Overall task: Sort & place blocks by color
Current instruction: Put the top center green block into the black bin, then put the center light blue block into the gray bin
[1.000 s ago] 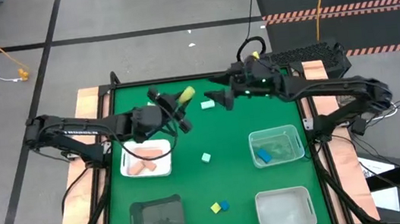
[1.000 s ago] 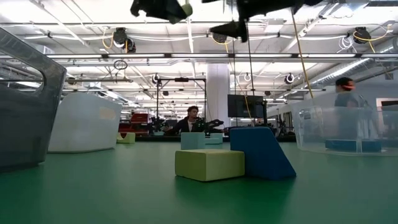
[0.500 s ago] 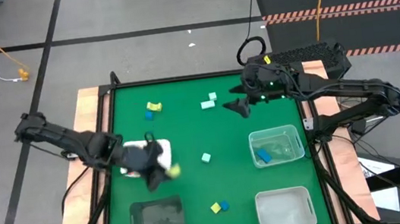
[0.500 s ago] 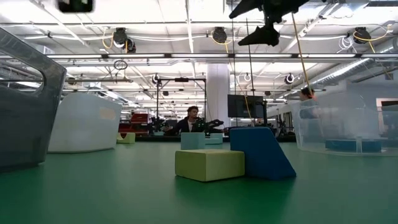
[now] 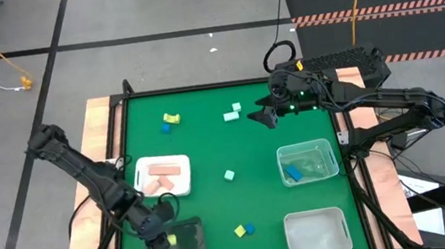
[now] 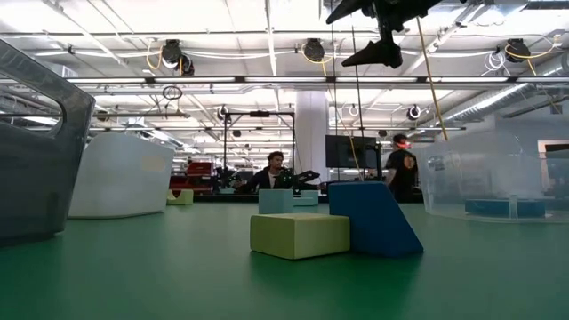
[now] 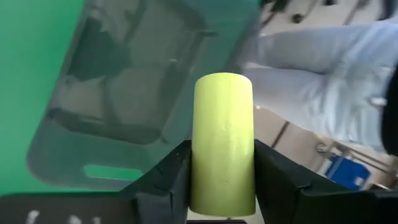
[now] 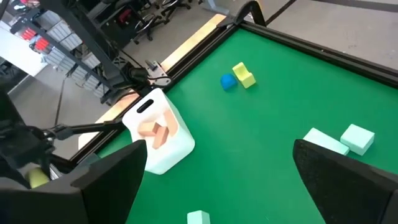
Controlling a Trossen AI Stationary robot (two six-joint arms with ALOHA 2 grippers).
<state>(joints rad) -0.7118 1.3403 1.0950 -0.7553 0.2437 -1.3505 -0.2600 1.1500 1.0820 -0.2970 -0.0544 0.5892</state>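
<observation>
Left gripper (image 5: pixel 157 241): hangs over the left edge of the dark tray, at the near left corner of the table; its fingers (image 7: pixel 169 180) are drawn in narrow and clamp a yellow cylinder block (image 7: pixel 223 142) between them, upright in the left wrist view.
Dark tray (image 5: pixel 187 241): sits on the green table top (image 5: pixel 209 152) near the front left; the left wrist view shows it beyond the held block.
White tray (image 5: pixel 178 166): lies just behind the dark tray on the left side, with salmon pink blocks (image 5: pixel 159 174) resting inside it.
Yellow and blue pair, rear left (image 5: pixel 169 121): a yellow block touching a blue one, well behind the white tray.
Yellow and blue pair, front (image 5: pixel 244 230): a yellow block beside a blue block, between the dark tray and the front right bin.
Lone mint block (image 5: pixel 229 175): alone near the table's middle.
Mint blocks, rear (image 5: pixel 232 113): two pale pieces close together toward the back of the table.
Right gripper (image 5: pixel 262 118): held above the rear of the table, just right of the two mint pieces; fingers spread wide, with nothing between them.
Clear bin, right (image 5: pixel 327 147): holds a blue block (image 5: pixel 294 172).
Front right bin (image 5: pixel 337 212): stands in front of the clear bin; what is inside cannot be made out.
</observation>
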